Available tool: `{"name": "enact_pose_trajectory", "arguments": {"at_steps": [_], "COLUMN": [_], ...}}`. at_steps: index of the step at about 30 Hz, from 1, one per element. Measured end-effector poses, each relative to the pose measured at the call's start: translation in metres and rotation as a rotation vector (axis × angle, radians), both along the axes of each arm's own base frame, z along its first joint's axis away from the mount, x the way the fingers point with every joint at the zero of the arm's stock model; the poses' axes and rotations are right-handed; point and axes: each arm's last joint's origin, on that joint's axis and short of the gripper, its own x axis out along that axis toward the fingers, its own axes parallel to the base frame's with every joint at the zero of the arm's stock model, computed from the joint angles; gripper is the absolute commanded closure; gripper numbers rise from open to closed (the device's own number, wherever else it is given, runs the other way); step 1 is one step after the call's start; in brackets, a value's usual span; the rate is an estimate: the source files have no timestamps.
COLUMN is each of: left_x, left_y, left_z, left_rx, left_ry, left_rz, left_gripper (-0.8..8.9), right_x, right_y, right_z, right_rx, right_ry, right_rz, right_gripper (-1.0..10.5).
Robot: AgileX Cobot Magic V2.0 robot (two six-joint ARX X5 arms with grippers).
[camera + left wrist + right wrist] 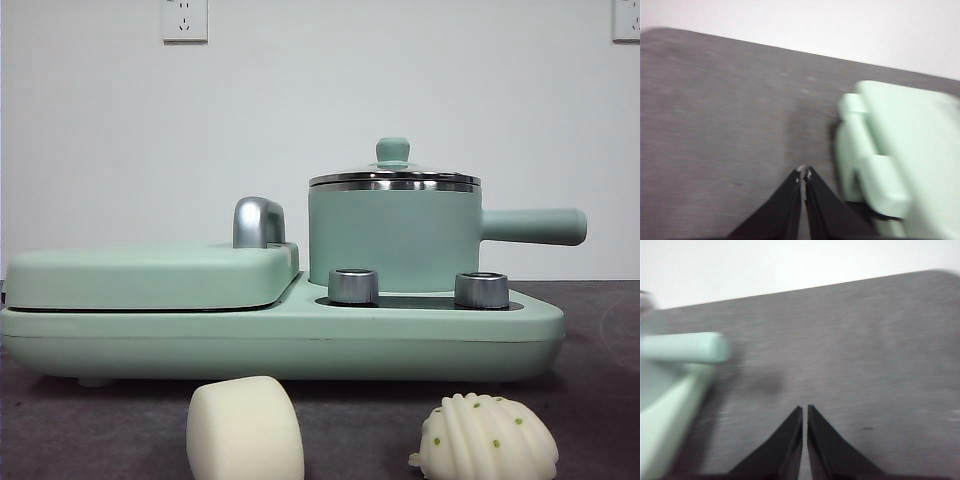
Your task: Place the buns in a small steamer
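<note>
Buns (245,430) before the cooker base (280,335), steamer (394,235) on it.

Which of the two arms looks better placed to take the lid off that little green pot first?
Probably the right. The right gripper, jaws shut and empty, hangs over bare table beside the small steamer's side handle. The left gripper, also shut, sits by the flat griddle, farther from the lid.
</note>
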Motion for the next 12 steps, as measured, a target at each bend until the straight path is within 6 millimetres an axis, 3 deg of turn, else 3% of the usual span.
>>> {"name": "enact_pose_trajectory", "arguments": {"at_steps": [5,12], "left_x": [-0.001,0.002], "left_y": [-0.004,-0.010], "left_z": [0.008,0.062], "left_rx": [-0.099,-0.183], "left_ry": [0.042,0.063], "left_rz": [-0.077,-0.196], "left_gripper": [7.97,7.97], "right_x": [-0.004,-0.017], "right_y": [0.005,0.009], "right_z": [0.015,0.073], "right_rx": [0.120,0.210], "right_ry": [-0.005,-0.015], "right_rz": [0.126,0.221], "right_gripper": [9.3,9.3]}}
